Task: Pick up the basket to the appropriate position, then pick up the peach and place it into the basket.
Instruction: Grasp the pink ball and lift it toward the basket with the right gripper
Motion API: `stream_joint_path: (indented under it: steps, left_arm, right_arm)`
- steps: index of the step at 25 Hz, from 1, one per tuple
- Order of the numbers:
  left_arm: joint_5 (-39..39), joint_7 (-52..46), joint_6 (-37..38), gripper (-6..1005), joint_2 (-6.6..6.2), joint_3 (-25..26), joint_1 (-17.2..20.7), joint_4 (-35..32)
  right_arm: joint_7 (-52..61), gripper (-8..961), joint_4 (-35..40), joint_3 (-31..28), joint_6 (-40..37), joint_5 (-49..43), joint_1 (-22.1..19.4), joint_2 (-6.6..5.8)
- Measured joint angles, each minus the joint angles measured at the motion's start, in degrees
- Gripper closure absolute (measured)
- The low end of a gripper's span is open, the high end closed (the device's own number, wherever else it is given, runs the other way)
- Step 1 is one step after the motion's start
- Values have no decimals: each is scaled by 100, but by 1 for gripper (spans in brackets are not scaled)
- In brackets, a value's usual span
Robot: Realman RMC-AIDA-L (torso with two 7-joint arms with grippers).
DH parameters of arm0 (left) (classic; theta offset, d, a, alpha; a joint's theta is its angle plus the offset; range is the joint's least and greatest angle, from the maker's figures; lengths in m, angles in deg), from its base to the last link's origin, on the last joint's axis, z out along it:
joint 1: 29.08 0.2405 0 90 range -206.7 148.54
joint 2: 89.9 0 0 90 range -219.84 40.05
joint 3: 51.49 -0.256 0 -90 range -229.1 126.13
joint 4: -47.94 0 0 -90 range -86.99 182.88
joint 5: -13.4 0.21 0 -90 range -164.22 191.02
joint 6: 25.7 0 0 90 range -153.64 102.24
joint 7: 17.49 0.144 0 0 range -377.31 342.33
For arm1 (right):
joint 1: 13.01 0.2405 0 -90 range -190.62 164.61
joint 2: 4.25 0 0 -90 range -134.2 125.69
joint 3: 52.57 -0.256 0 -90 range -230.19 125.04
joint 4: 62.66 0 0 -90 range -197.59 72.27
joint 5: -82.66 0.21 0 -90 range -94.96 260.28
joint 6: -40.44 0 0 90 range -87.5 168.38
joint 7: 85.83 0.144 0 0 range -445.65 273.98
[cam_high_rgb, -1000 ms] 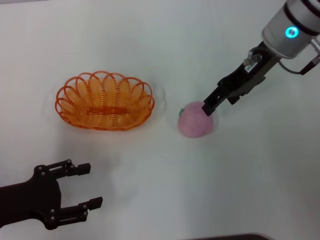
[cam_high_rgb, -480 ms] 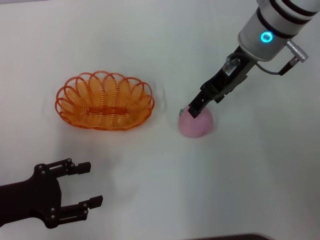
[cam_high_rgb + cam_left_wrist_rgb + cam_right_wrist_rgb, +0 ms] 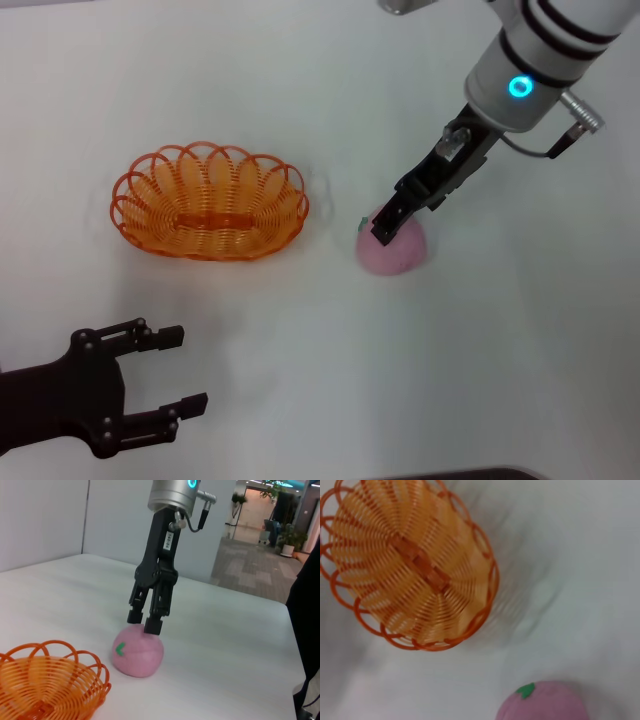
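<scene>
Head view: the orange basket (image 3: pixel 209 203) sits upright on the white surface (image 3: pixel 300 340), left of centre, nothing inside it. The pink peach (image 3: pixel 393 243) rests on the surface well apart to the basket's right, its green stem mark facing the basket. The right gripper (image 3: pixel 384 232) reaches down at a slant from the upper right, fingertips at the top of the peach; finger spacing cannot be told here. The left gripper (image 3: pixel 170 372) hovers low at the near left, fingers spread, holding nothing, well apart from both objects. Left wrist view: the right gripper (image 3: pixel 143 621) stands nearly upright over the peach (image 3: pixel 137 651), its two fingers fully open, tips touching or just above the fruit's crown, not closed around it. Part of the basket (image 3: pixel 50 682) shows near the peach, not touching. Right wrist view: the basket (image 3: pixel 412 562) seen from above, empty; the peach (image 3: pixel 542 704) lies at the frame edge, apart from the rim, with its green mark towards the basket. Own fingers not visible.
</scene>
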Motion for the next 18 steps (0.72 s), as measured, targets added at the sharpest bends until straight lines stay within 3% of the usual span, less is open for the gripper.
stream_joint_path:
  steps: [18]
  left_arm:
    - [0,-6,-5,253,0,-6,-1,10]
  right_arm:
    - [90,45,-648,471,495,246,206,-26]
